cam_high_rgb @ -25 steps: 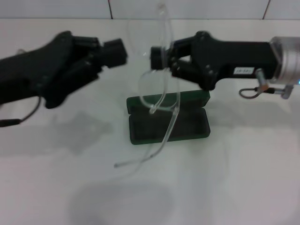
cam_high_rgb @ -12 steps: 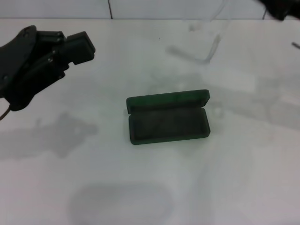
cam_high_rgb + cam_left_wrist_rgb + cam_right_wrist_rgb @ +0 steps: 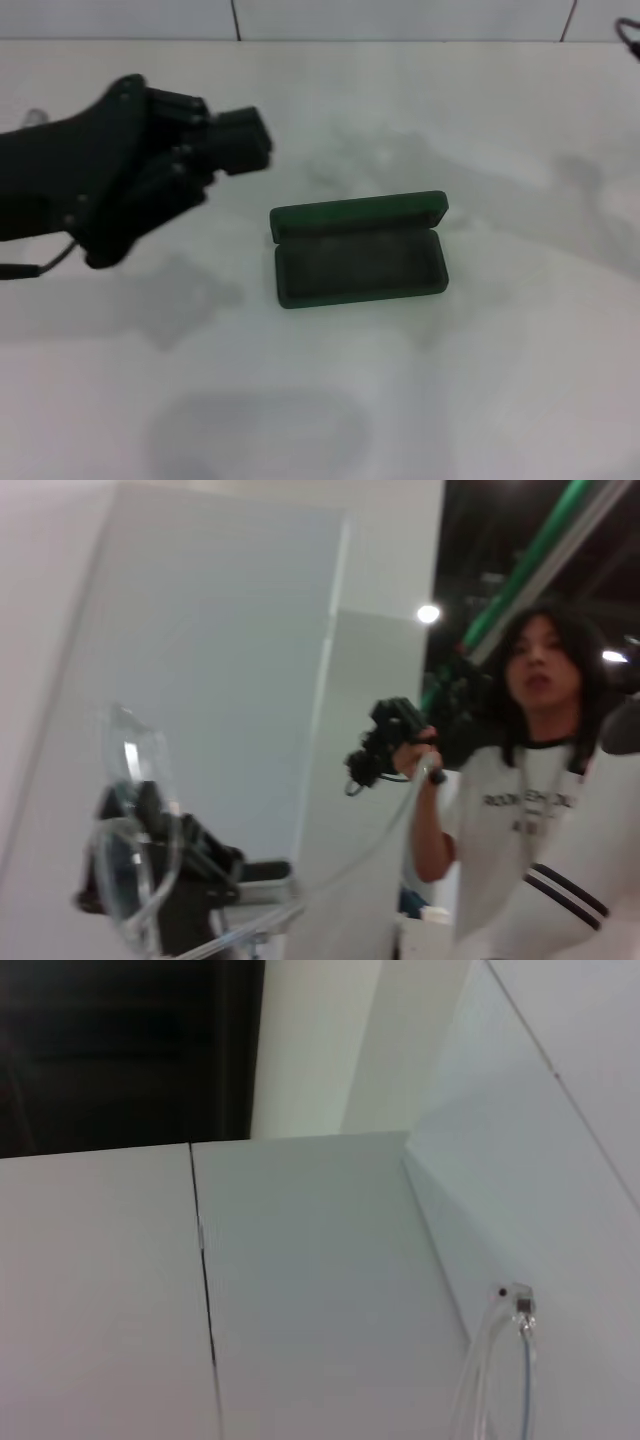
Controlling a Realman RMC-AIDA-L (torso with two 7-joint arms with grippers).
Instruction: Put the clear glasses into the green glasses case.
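On the white table [image 3: 520,380] our left gripper [image 3: 245,140] hovers, jaw state unclear to us. The green glasses case [image 3: 360,250] lies open well below its tip. The clear glasses [image 3: 135,850] hang off the right gripper [image 3: 200,880], well apart.

We see the white table [image 3: 520,380] evenly and brightly lit from above, with soft grey shadows pooled under the left claw [image 3: 240,140] and near the front edge. That claw is smeared by motion blur. The left wrist view is hazy throughout, its bright ceiling lamp [image 3: 428,613] flaring against a dark background. In the right wrist view pale walls look flat and washed.
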